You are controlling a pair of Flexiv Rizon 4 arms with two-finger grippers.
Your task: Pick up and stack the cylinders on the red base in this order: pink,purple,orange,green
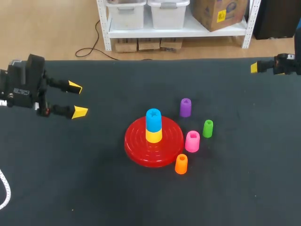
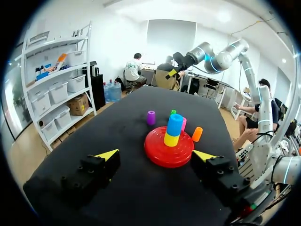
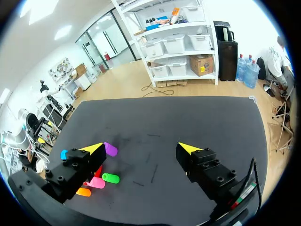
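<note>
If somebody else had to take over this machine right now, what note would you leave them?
Left gripper: open, empty, left of the red base.
Right gripper: open, empty, far right of the table.
The base carries a yellow cylinder with a blue cylinder on top.
Pink cylinder, purple cylinder, orange cylinder and green cylinder stand on the table beside the base.
Done: none of the four stacked.
Left: pink, purple, orange, green, in that order.

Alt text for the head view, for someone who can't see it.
A blue cylinder tops a yellow cylinder on a red base. A pink cylinder, purple cylinder, green cylinder and orange cylinder stand right of it. The left gripper and right gripper hang empty at opposite sides.
</note>
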